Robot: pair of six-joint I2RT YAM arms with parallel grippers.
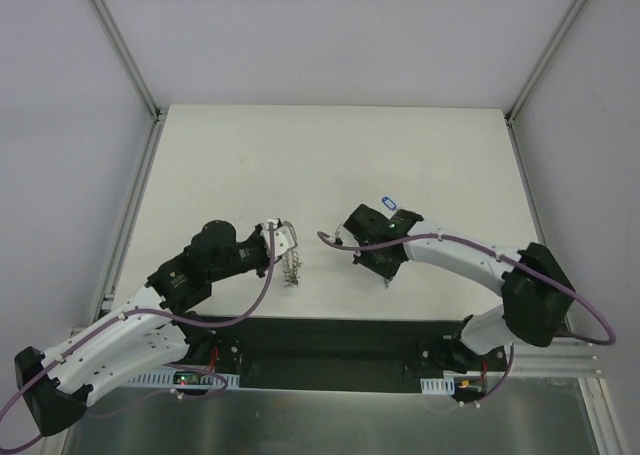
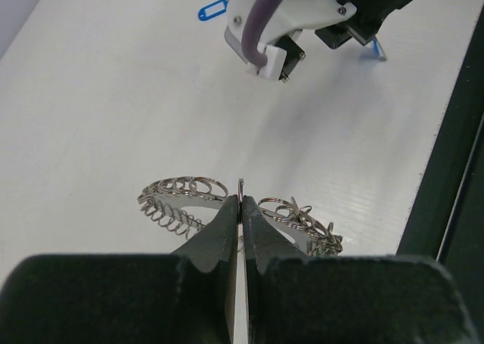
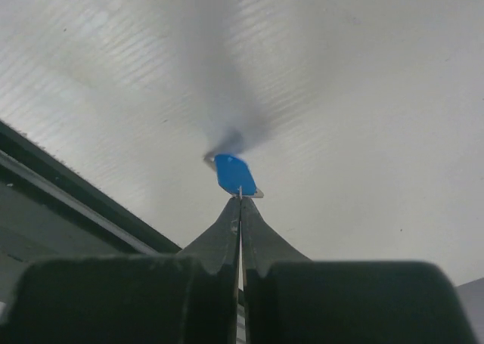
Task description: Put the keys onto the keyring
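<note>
Top view: left claw pinched shut on the upper rim of the keyring, with the ring hanging edge-on below it over the near middle of the tabletop; impossible to tell whether it touches the surface. Right claw apart to the right, pointed down, shut on a small key that is barely visible here. Blue tag flat on the tabletop just behind the right wrist, clear of both claws. Left wrist view: left claw with no gap between the fingers, clamped on the near rim of the keyring, its jagged, coiled edge spreading to both sides of the grip around an open centre. Beyond it, right claw low over the tabletop with the blue key poking out beneath, and the tag lying farther off at upper left. Right wrist view: right claw closed tight on the blue head of the key, with the metal blade past it blurred, above bare tabletop; keyring outside this view.
</note>
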